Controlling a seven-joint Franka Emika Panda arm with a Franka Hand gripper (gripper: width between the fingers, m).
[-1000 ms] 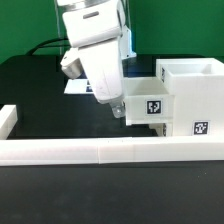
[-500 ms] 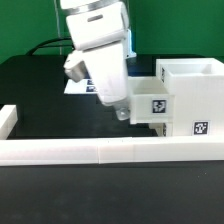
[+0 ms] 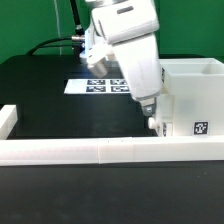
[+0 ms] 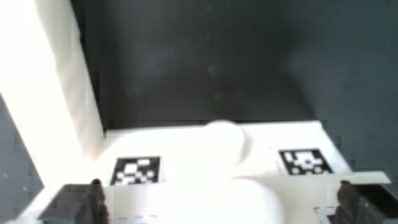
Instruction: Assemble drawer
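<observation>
The drawer (image 3: 190,105) is a white plastic unit, a tall boxy housing with an open top, standing at the exterior view's right on the black surface (image 3: 50,100). A black-and-white square tag shows on its front face low down, just beyond the tool on the exterior view's right. In the wrist view the drawer's white front face (image 4: 214,150) lies below the tool, carrying two square tags, one to each side of a small rounded white knob that stands between the tool's fingers. A low white rail on the surface runs away from the tool along one side.

The white arm comes down from above and leans toward the exterior view's right, its wrist body covering part of the housing's left edge. The tool (image 3: 152,120) sits low against the drawer's front, right at the part it hides. In the wrist view the tool (image 4: 228,203) shows two dark fingertips (image 4: 82,203) set wide apart at the picture's lower corners, with the knob and white plastic between them; they stand spread, touching nothing that can be seen.

A long low white rail (image 3: 90,151) runs across the surface on the near side of the tool, with a short upturned end at the exterior view's left. The marker board (image 3: 92,86) lies flat on the surface behind the tool. Dark cables trail across the far edge, against a green backdrop.
</observation>
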